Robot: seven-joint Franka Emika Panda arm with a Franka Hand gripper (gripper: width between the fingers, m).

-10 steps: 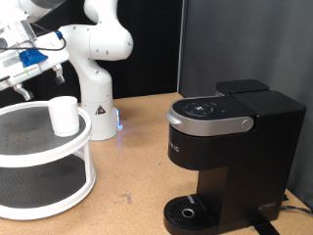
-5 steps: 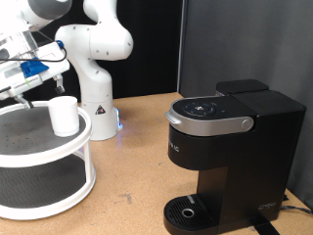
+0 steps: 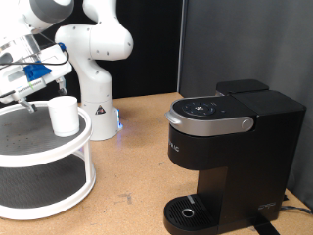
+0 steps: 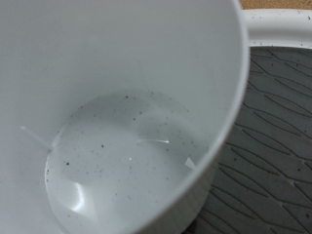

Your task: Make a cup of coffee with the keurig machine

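The small white cup (image 3: 65, 114) stands on the top tier of a white round two-tier stand (image 3: 39, 152) at the exterior view's left. My gripper (image 3: 31, 95) hovers just above and to the left of the cup, its fingers pointing down beside the rim. The wrist view is filled by the cup's empty inside (image 4: 122, 146), speckled with dark flecks. The black keurig machine (image 3: 230, 157) stands at the exterior view's right, lid shut, with a silver-grey handle (image 3: 207, 121) and an empty round drip tray (image 3: 188, 210).
The white robot base (image 3: 95, 98) stands behind the stand, with a blue light at its foot. The stand's dark ribbed shelf mat (image 4: 278, 127) shows beside the cup. A wooden tabletop (image 3: 137, 186) lies between stand and machine.
My gripper has moved down and to the right, closer to the cup's rim. The cup and the machine have not moved.
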